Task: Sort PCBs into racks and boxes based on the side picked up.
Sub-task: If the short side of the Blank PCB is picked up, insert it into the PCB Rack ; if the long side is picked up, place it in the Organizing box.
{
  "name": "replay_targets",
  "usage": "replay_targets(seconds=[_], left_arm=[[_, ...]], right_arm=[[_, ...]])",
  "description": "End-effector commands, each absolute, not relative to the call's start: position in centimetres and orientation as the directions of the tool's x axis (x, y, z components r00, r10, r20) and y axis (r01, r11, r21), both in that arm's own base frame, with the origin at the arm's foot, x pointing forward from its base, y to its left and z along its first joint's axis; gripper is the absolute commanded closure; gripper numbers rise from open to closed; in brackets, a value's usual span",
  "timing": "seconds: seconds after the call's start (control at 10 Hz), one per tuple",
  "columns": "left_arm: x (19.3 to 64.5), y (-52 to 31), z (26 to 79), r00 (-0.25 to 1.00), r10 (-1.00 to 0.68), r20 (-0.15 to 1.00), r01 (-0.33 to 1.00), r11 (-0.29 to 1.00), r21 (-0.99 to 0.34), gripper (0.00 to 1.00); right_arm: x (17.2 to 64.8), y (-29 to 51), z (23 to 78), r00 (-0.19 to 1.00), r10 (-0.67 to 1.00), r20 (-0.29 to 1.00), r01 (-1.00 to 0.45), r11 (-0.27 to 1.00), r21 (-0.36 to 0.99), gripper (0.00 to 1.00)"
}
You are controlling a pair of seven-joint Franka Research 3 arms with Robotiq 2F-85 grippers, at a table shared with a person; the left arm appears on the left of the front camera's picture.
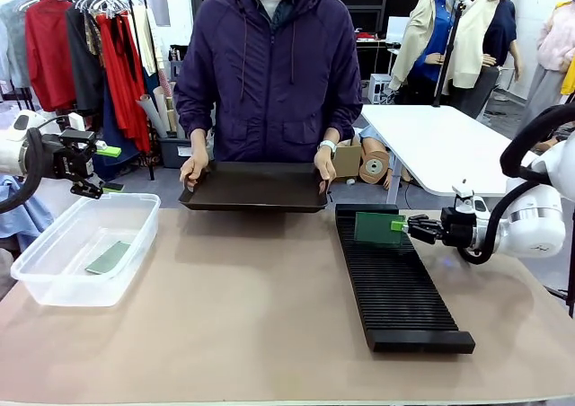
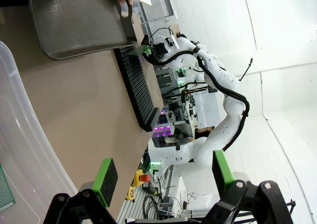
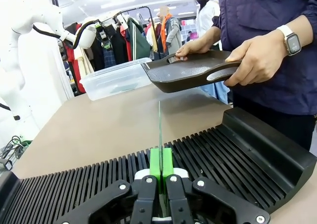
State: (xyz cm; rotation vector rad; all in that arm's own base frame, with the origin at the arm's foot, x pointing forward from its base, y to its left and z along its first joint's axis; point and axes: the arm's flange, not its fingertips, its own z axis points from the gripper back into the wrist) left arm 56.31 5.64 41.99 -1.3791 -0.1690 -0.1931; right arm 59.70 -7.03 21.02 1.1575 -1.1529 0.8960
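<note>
Right gripper [image 3: 161, 165] is clamped on a PCB [image 3: 159, 130], which stands upright on edge over the far end of the black rack [image 3: 237, 149]; whether it sits in a slot cannot be told. Left gripper [image 1: 110, 169] hangs empty, jaws apart, above the far left corner of the clear box [image 1: 54, 285]. A second PCB [image 1: 109, 258] lies flat inside the box. A person [image 1: 269, 83] holds a black tray [image 1: 256, 190] at the far edge of the table, between the box and the rack.

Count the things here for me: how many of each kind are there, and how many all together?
Green boards: 2
Black slotted rack: 1
Clear box: 1
Black tray: 1
Total: 5
</note>
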Motion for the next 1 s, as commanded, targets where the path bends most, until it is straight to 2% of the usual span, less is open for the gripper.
replay_targets(seconds=[0.0,0.9], left_arm=[[56.28,5.75,42.17,0.971,-0.039,0.234,0.238,0.179,-0.955,0.0],[56.28,5.75,42.17,0.971,-0.039,0.234,0.238,0.179,-0.955,0.0]], right_arm=[[60.81,-6.89,21.08,0.213,-0.011,0.977,-0.959,0.191,0.211,1.0],[61.52,-7.26,20.7,0.212,0.029,0.977,-0.971,0.12,0.208,1.0]])
